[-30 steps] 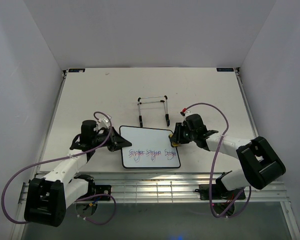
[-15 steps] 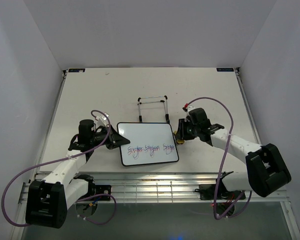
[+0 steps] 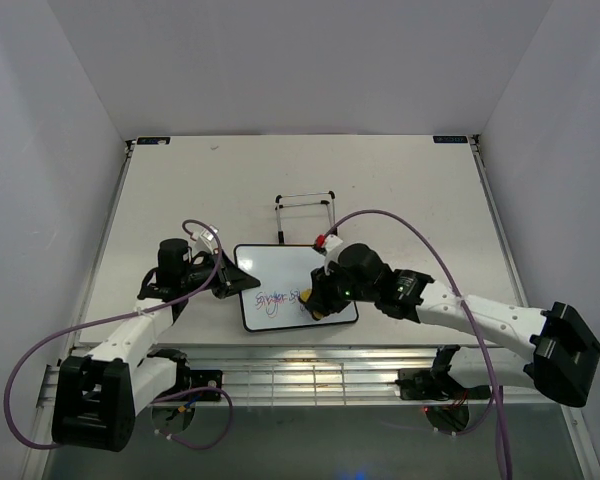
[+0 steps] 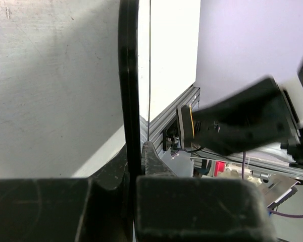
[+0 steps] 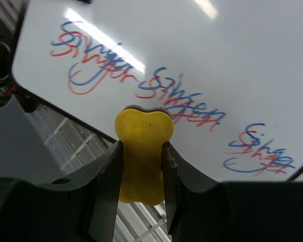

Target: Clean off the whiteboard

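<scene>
whiteboard [image 3: 280,268] lower centre of top view, three scrawled words unwiped | left gripper [image 3: 228,283] pinched shut on its left edge | right gripper [image 3: 316,306] clamped on yellow eraser [image 5: 143,146] over the writing, contact unclear | risk: wipe pressure may twist the board out of the thin edge pinch, and the eraser may slip in the jaws

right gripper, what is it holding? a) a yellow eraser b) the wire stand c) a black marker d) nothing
a, the right wrist view shows the right gripper shut on a yellow eraser, with the scribbled writing on the whiteboard just beyond it.
</scene>
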